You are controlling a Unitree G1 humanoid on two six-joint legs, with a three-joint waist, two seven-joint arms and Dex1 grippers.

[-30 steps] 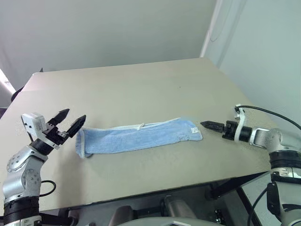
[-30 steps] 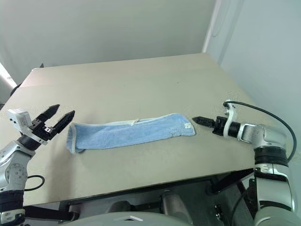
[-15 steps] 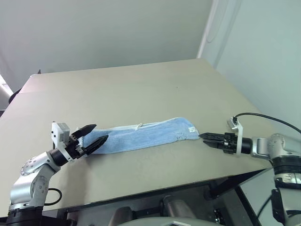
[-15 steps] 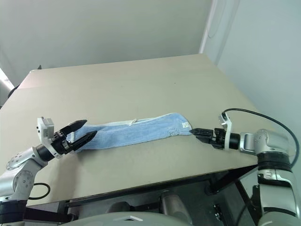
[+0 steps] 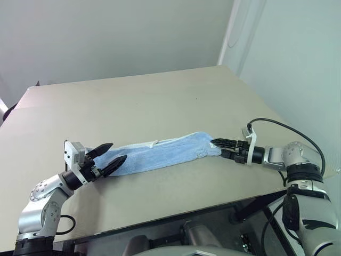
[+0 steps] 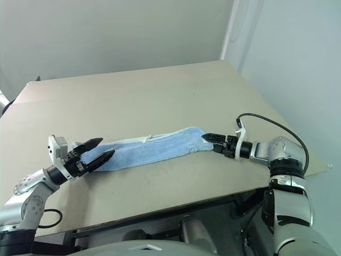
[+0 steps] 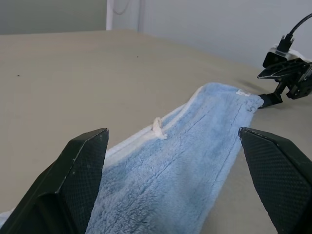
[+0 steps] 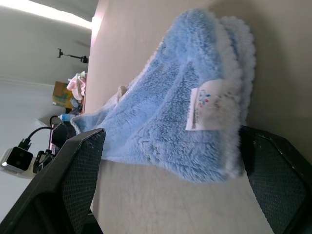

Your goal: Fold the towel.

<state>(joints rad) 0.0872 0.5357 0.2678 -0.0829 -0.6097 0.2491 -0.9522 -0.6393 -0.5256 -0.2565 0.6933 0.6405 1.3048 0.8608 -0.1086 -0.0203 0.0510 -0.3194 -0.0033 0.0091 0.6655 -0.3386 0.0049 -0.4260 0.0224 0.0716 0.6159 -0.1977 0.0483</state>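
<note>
Between the two pincers, the towel (image 5: pixel 160 153) lies on the tan table (image 5: pixel 160 101) as a long, narrow, light-blue band, already doubled along its length.

At one end, the left gripper (image 5: pixel 108 158) points level along the band. Its two black fingers stand wide apart and straddle that end: one finger (image 7: pixel 73 185) sits to one side of the cloth, the other to the opposite side, with the blue pile spreading between them. Whether either fingertip touches the terry is hard to judge from the head views; nothing is clamped.

At the far end, the right gripper (image 5: pixel 220 146) reaches in, tilted a little downward. Its jaws are also spread, and the folded end of the towel sits just ahead of and between its fingers (image 8: pixel 78 180), unpinched. A small white tag (image 8: pixel 207 103) lies on the top layer, right in front of this pincer.

Along the band's far edge, white stitching runs between the two grippers, and a small white loop (image 7: pixel 158 127) stands out from it, roughly midway and a bit nearer the left pincer.
</note>
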